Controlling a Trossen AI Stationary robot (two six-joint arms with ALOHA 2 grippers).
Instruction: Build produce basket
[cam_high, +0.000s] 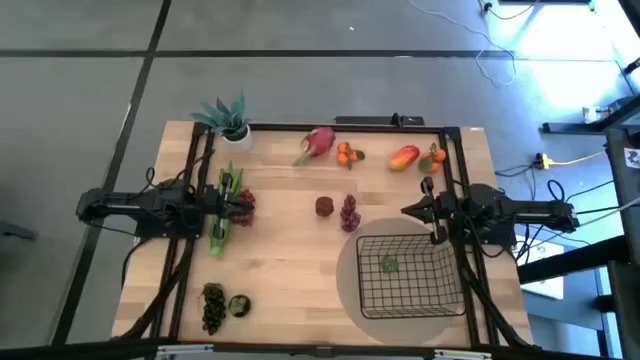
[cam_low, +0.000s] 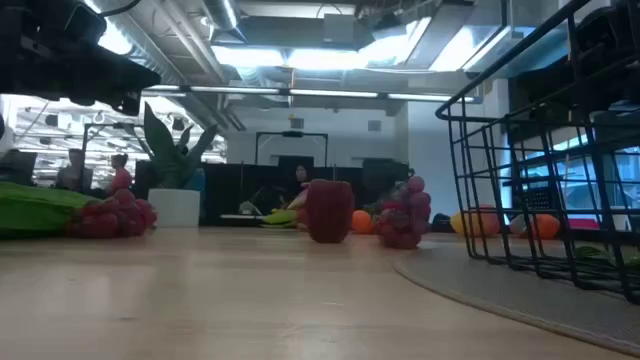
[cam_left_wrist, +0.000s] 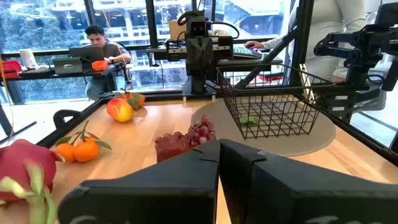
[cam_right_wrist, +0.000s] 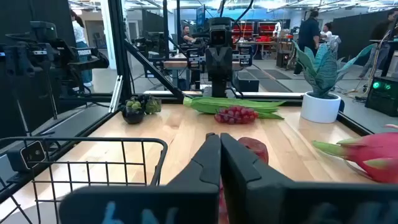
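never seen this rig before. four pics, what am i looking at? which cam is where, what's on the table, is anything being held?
Two dark robot arms work at a wooden table, and four cameras record the same moment. One looks straight down from above, one sits at table height, and one rides on each wrist, looking past that arm's own fingers.

From above, the left gripper hangs over a long green stalk and a red grape bunch. The right gripper hangs by the black wire basket, which sits on a round grey mat. Both are shut and hold nothing.

The basket has one small green item inside. The other toy produce lies loose: a pink dragon fruit, tangerines, a mango, dark grapes. A potted plant stands at the far corner.
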